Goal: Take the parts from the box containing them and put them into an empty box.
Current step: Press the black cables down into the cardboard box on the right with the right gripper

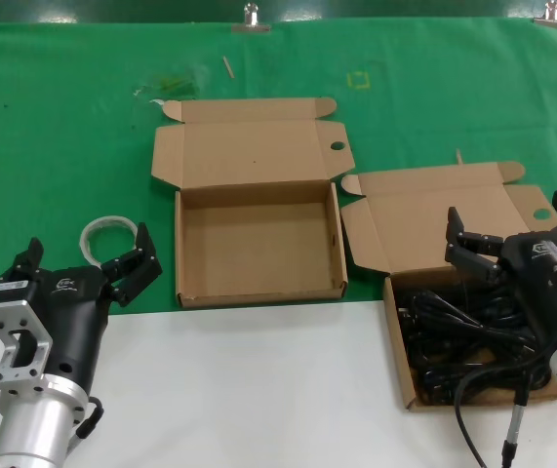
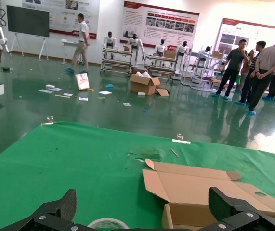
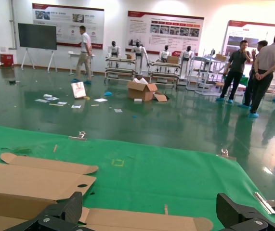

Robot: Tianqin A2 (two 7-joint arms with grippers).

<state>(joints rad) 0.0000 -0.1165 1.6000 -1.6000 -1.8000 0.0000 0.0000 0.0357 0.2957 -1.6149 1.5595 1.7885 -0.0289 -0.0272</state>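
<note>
Power cords (image 1: 463,331) piled black and tangled in the right-hand cardboard box (image 1: 402,356), single bundles hard to pick apart, far corner of the pile hidden behind the right claw (image 1: 512,232). Right claw poised over that box, fingers spread wide, nothing between them. Box lid (image 1: 424,214) folded back onto the green cloth (image 1: 63,117), partly masked by the claw body. Empty box (image 1: 258,244) in the middle, lid open to the rear, small round hole (image 1: 338,146) in one tab, bare brown floor inside. Left claw (image 1: 88,258) raised over the near left of the desk, well apart from both boxes, fingers likewise spread and holding nothing. Whitish ring of tubing (image 1: 102,234) on the cloth just beyond it, near edge cut off by the fingers. White sheet (image 1: 258,390) over the near desk. Metal clips (image 1: 251,18) along the far cloth edge. From both wrist views, fingertips, green cloth and open cardboard boxes in the lower part of the frame, with a hall, people (image 3: 267,72) and display boards (image 3: 163,29) behind.
</note>
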